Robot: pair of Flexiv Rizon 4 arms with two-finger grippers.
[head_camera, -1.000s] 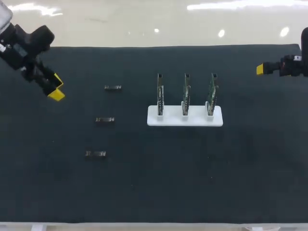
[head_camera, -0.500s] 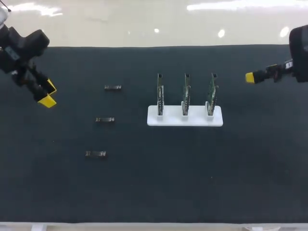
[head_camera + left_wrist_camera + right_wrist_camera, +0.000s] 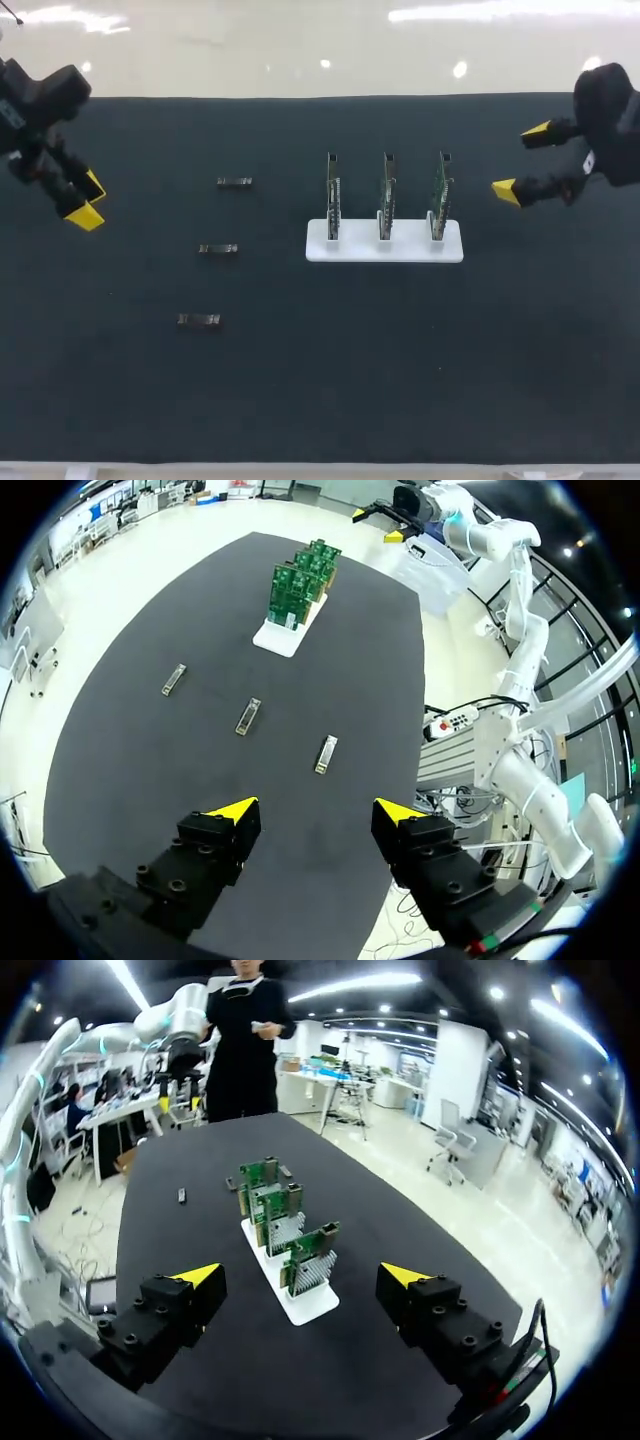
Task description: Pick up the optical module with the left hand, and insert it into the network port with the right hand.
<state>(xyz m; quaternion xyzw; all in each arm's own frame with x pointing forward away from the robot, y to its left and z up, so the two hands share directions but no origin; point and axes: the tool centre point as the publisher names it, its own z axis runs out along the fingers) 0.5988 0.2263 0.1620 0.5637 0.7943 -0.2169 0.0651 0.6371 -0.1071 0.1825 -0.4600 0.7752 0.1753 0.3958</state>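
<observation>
Optical modules (image 3: 218, 249) lie untouched, centre left. The left gripper (image 3: 88, 202), wide open, has retreated toward the left edge, and the right gripper (image 3: 519, 160) has turned, still wide open, upper right. Pickup not begun.

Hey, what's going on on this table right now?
Nothing is being held yet. The left gripper hangs open at the far left, short of three small modules lying flat in a column. The right gripper is open too, just to the right of the white stand that holds three upright circuit boards. No module has been picked up or plugged in.
</observation>
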